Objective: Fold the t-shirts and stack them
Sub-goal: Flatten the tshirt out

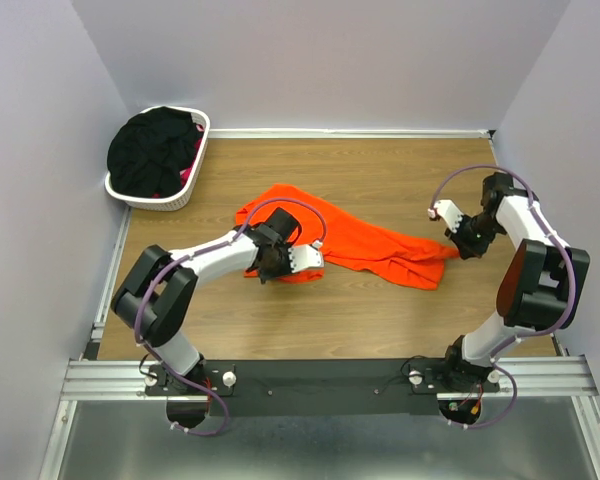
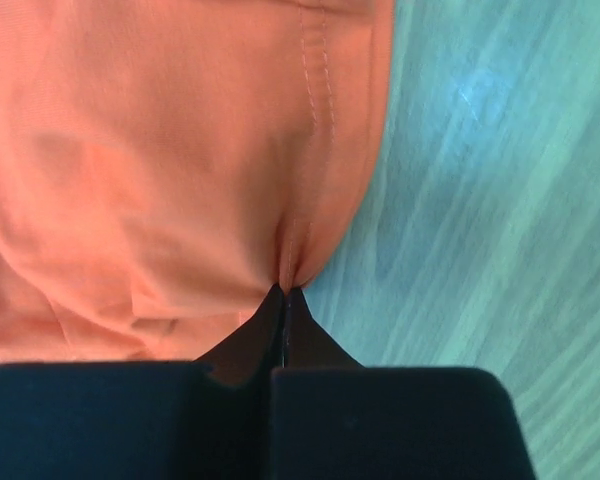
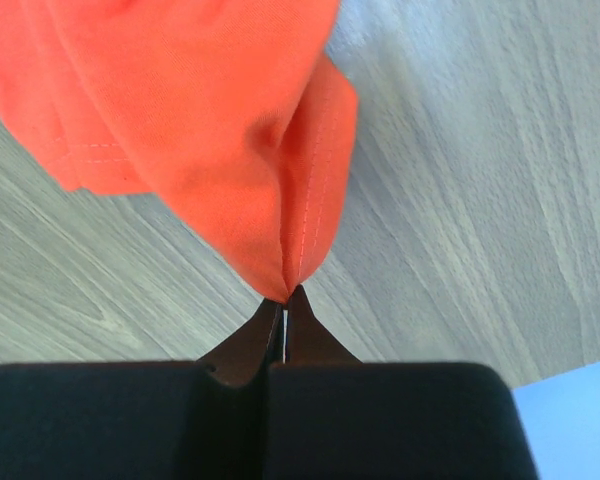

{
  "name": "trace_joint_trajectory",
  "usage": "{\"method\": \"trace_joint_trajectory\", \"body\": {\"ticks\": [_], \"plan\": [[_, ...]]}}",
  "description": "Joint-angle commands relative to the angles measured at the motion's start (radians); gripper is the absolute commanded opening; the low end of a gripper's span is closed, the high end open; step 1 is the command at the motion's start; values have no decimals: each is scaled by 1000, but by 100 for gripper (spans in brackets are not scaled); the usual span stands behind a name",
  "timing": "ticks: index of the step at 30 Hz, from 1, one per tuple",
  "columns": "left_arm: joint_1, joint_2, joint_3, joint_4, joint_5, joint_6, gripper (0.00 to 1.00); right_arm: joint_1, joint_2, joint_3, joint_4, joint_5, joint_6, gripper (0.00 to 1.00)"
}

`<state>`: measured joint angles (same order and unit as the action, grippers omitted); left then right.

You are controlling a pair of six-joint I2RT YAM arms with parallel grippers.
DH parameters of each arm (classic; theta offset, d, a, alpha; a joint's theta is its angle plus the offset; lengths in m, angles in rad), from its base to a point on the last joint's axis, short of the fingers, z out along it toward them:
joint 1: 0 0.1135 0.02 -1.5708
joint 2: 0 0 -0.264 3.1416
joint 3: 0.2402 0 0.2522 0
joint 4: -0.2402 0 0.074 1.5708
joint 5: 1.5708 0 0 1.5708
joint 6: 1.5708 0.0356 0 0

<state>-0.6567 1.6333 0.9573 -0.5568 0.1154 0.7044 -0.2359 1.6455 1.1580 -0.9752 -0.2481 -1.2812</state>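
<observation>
Orange t-shirt (image 1: 370, 245) pinched at both ends on a wood-grain table (image 1: 380, 320).

The table fills the floor of the pale-walled cell, and the orange t-shirt lies rumpled across its middle, running from left of centre towards the right side. At the far left corner stands a white plastic basket (image 1: 180, 197), well apart from the orange shirt. It is heaped with black t-shirts (image 1: 152, 150), and a bit of pink cloth (image 1: 189, 172) shows at its right wall. The left gripper (image 2: 285, 292) sits at the shirt's near left edge, its jaws closed flat together on a fold of cloth beside a stitched hem. The right gripper (image 3: 285, 298) is at the shirt's right end, its jaws likewise closed, nipping a folded, stitched edge of the orange cloth at their very tips.
</observation>
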Motion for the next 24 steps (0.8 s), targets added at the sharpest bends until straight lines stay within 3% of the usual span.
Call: {"method": "trace_joint_trajectory", "body": {"ticks": [1,7,10,18,24], "plan": [[20,-95,84,-101,-19,12,0,-22,2,52,-28,0,25,0],[211,-151,436,-276,72,18,0,-111,23,239,-86,-52,66,0],[282,-168,567,-278,89,-17,0,-146,33,366,-102,-85,109,0],[511,-309,765,-105,87,-288,0,-207,-12,643,-134,-213,285,1],[546,-426,794,17,-20,-402,0,-207,-87,788,-88,-243,416,1]]}}
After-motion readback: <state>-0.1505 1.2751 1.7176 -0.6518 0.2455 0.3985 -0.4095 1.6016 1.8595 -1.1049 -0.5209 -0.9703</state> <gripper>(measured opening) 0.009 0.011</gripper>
